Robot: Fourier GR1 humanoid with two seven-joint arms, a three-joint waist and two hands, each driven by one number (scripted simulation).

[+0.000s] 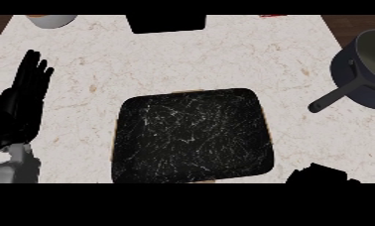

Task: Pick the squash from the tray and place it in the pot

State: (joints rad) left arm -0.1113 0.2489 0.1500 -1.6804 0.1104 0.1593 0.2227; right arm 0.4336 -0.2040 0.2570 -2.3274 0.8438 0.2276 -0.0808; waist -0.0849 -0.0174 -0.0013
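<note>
The black speckled tray (192,136) lies at the counter's front middle, and nothing shows on its surface. No squash shows in the head view. A dark grey pot (356,69) stands at the right edge, partly cut off, its long handle (333,98) pointing toward the tray. My left hand (26,98) rests open at the far left with its fingers up, apart from the tray. Only a black part of my right hand (322,174) shows at the lower right, just right of the tray's front corner and below the pot handle.
A pale bowl (51,20) sits at the back left corner. A black block (167,23) stands at the back middle, and a small red thing (271,16) peeks in at the back right. Bare marble counter (219,56) lies between tray and pot.
</note>
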